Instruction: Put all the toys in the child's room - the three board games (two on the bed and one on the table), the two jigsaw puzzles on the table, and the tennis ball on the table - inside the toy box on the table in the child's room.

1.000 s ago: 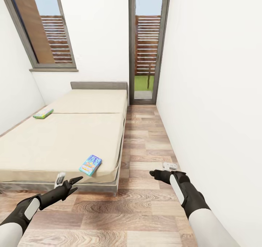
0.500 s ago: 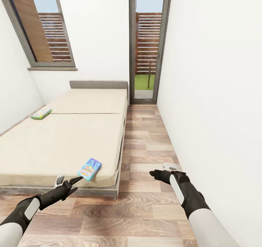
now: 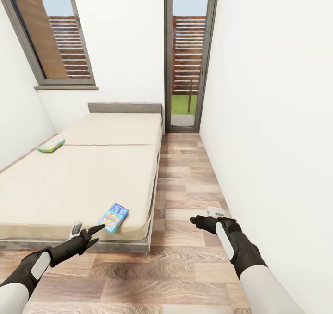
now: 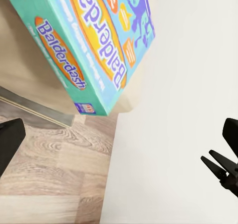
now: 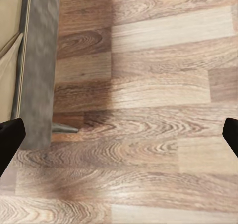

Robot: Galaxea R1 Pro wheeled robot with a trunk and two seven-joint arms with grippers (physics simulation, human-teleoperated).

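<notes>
The blue board game (image 3: 113,218) lies at the bed's (image 3: 83,180) near corner — just beyond the left gripper (image 3: 95,233), released, empty.

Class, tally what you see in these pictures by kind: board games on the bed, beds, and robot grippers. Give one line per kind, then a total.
Board games: 2 (blue game, green game)
Beds: 1 (bed)
Grippers: 2 (left gripper, right gripper)
Total: 5
</notes>
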